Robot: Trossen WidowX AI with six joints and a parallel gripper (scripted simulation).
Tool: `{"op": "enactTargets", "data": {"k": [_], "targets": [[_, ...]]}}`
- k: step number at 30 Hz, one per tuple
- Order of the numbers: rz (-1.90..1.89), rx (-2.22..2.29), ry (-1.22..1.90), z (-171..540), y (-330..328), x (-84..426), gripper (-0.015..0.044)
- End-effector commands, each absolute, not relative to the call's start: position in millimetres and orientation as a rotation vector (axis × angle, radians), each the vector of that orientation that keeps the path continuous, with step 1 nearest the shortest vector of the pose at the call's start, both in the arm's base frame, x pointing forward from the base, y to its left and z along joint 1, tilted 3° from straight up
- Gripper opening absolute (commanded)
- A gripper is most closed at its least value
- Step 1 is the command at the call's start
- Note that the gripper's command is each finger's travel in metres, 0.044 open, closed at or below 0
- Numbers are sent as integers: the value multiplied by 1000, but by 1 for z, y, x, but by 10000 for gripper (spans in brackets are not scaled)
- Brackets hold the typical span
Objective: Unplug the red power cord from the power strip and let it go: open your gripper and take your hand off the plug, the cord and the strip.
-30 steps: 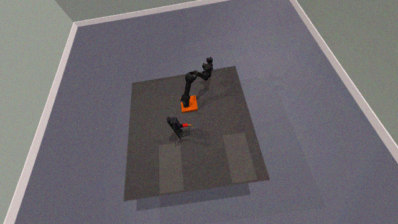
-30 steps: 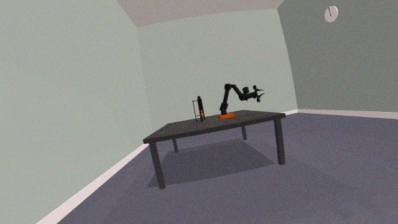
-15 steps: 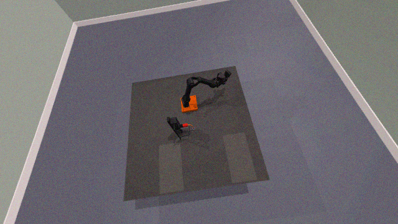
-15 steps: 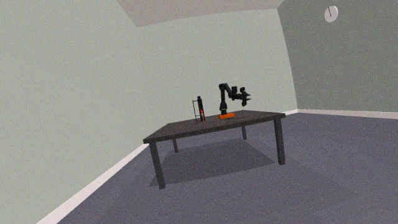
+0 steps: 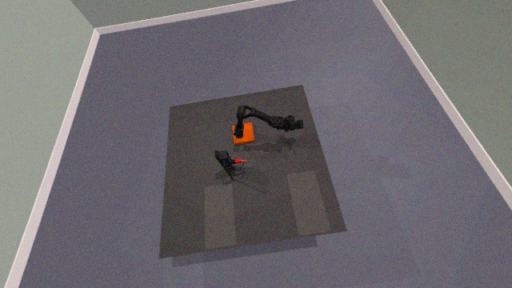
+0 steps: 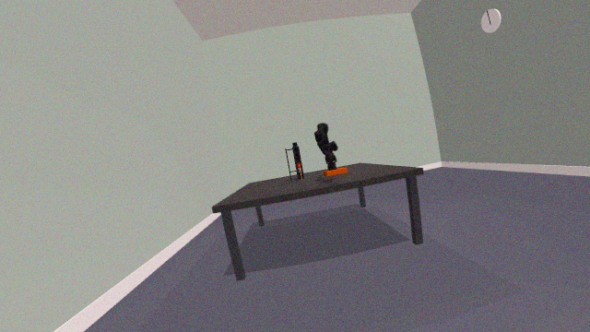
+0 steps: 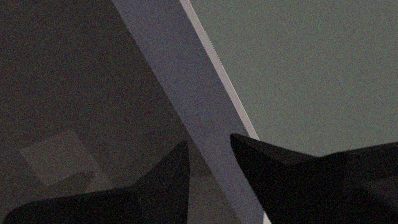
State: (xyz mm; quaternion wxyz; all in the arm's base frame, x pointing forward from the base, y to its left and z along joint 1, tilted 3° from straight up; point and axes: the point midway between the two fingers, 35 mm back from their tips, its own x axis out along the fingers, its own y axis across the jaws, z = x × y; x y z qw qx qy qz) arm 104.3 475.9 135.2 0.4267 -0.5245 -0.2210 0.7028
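Note:
The black power strip (image 5: 222,156) (image 6: 296,151) stands upright on its thin black stand. The red plug of the power cord (image 5: 238,161) (image 6: 299,165) sits against the strip's side, and a short yellow-orange piece shows at its outer end. Whether the plug is fully seated is too small to tell. My gripper (image 5: 302,124) (image 7: 209,142) is partly open, with nothing between its fingers. It is raised above the table, well to the right of the strip and plug in the top view. The plug and strip are not in the wrist view.
The arm's orange base (image 5: 248,138) (image 6: 336,171) stands on the dark table (image 5: 188,132) (image 6: 378,171), close to the strip and its stand. The arm reaches toward the table's right edge in the top view. The thin stand bars (image 6: 288,163) stick out beside the strip.

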Motion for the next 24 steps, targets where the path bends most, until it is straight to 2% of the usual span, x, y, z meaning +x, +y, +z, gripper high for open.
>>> {"op": "enactTargets", "data": {"k": [1,7,13,19,24], "targets": [[1668,-1373,-362,137,446,162,160],[1540,-1443,-18,130,373,241,160],[1412,-1460,333,128,282,294,160],[1288,-1417,691,131,178,314,160],[1195,-1335,983,140,94,305,160]]}}
